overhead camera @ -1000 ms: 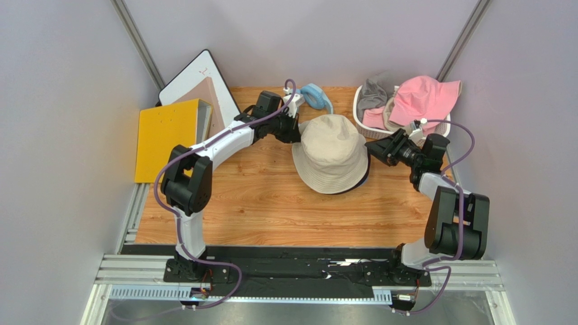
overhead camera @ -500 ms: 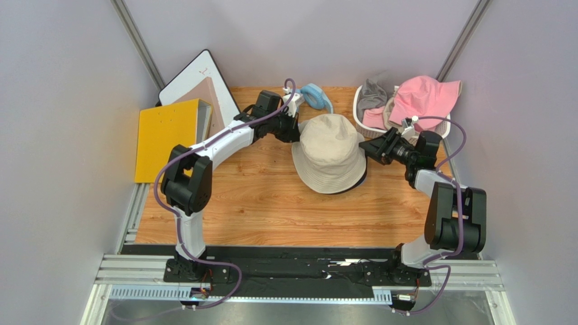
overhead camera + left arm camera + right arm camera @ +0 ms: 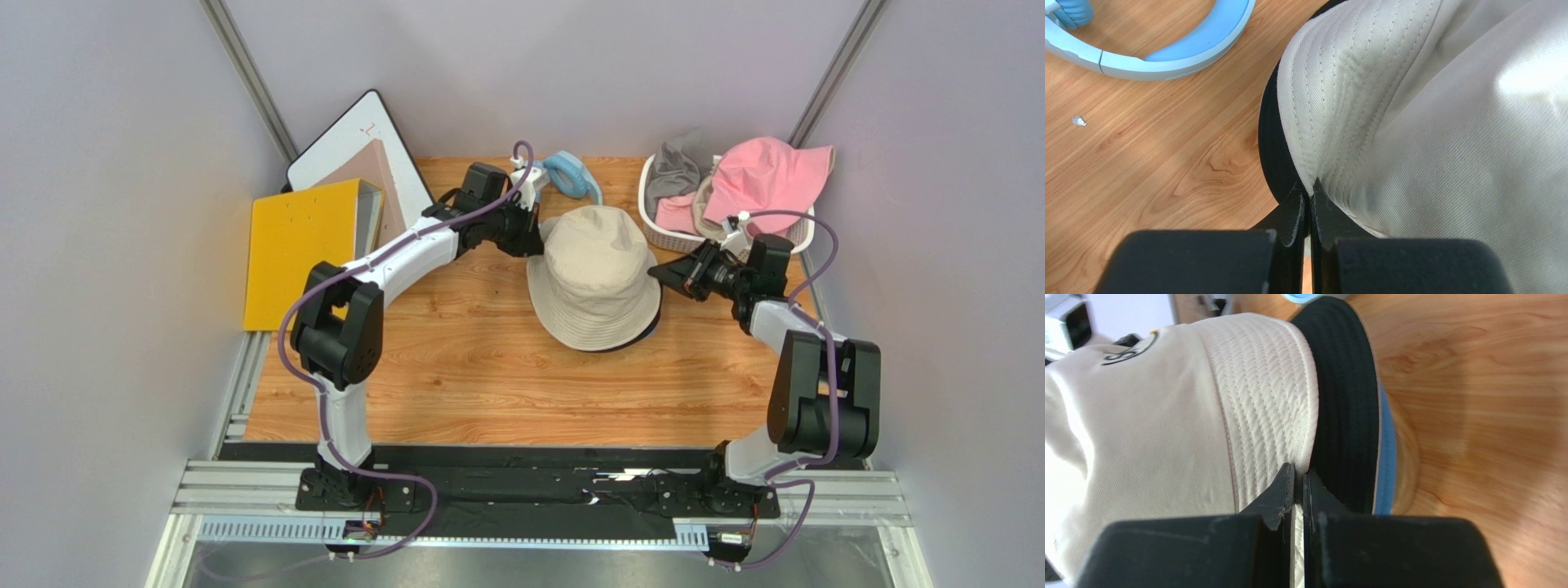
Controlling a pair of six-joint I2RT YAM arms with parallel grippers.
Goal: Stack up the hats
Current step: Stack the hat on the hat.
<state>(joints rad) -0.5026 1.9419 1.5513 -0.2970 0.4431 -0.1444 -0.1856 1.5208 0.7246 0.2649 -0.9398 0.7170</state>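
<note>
Three stacked: beige hat over black hat and blue hat, left claw and right claw pinching its brim; pink hat, grey hat sit unstacked in basket.

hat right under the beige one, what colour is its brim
The brim is black, clearest in the right wrist view.

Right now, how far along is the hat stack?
Done: the beige hat sits over the black hat and blue hat. In hand: left gripper and right gripper are each shut on the beige hat's brim, opposite sides. Left: the pink hat and grey hat lie in the basket, unstacked.
</note>
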